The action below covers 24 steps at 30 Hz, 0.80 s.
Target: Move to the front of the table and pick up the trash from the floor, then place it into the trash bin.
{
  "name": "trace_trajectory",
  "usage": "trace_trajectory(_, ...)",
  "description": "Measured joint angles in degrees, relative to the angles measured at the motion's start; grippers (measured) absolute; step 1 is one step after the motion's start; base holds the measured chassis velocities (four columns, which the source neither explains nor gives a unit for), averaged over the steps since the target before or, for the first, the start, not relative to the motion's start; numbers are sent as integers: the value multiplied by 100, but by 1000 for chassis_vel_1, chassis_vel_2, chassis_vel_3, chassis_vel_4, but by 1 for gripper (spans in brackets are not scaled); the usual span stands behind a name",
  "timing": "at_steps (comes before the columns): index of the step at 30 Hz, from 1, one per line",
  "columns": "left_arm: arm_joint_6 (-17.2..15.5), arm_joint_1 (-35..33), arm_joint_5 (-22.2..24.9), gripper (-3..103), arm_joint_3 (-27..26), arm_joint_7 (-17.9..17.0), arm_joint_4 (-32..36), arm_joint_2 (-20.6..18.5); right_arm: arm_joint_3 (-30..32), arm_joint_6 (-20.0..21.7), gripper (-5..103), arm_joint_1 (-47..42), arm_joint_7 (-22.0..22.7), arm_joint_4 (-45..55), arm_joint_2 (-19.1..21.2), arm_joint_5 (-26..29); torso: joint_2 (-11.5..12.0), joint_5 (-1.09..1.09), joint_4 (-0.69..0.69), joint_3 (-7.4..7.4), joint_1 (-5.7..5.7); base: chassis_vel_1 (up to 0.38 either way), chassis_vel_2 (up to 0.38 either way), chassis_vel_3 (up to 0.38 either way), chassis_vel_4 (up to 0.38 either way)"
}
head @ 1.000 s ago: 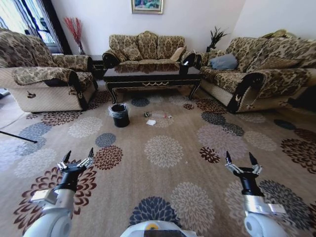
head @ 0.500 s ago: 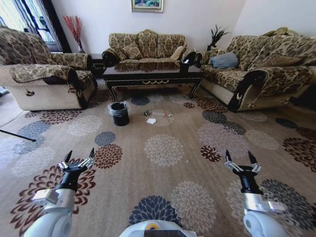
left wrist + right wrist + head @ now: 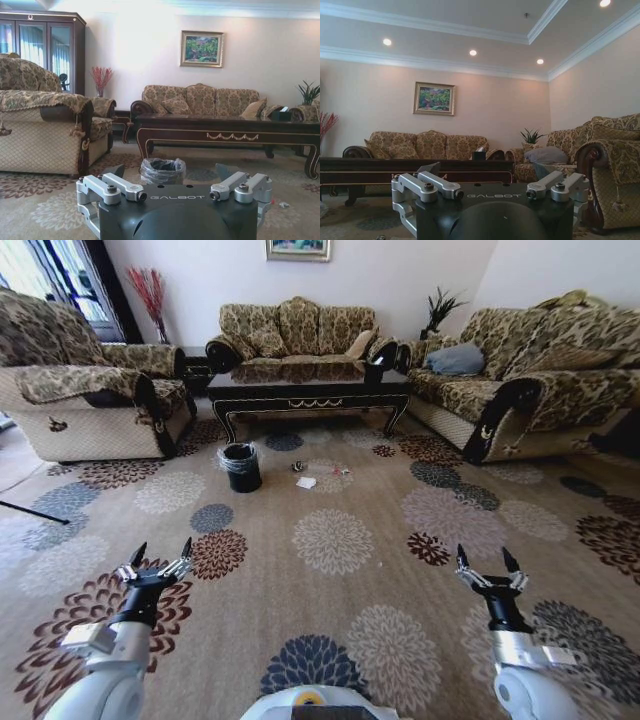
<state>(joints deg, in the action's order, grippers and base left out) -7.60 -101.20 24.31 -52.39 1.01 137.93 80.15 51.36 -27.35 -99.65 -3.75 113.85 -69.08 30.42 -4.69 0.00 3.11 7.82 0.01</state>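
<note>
The long low dark glossy wooden coffee table with its gold scroll ornament serves as landmark. The robot stands well short of it, on the beige carpet patterned with round flower medallions.

In front of the table's left leg stands the small round black bin lined with crinkly clear plastic. Beside the bin, toward the table's middle, lies the litter: a crumpled white paper, a small dark wrapper and what appears to be a clear bottle with red cap (too small to confirm).

Both arms are held low and forward, well apart from the table. The left gripper is spread and empty; the right gripper likewise.

Judgement: the approach is in hand. It is best driven straight at the table's front, stopping with the litter within arm's reach and not under the base, the bin kept just left of the path.
</note>
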Motion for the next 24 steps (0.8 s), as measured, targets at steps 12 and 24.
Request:
trace_trajectory(12, 126, -42, 7, 100, -7, -106, 33, 13, 44, 58, 100, -131, 74, 192, -63, -143, 102, 0, 0, -113, -1, 0, 0, 0, 0)
trace_trajectory(24, 108, -80, 144, 100, -186, -101, 224, -89, 0, 75, 100, -134, 43, 249, -18, -148, 75, 0, -1, -93, -2, -25, 32, 29, -23)
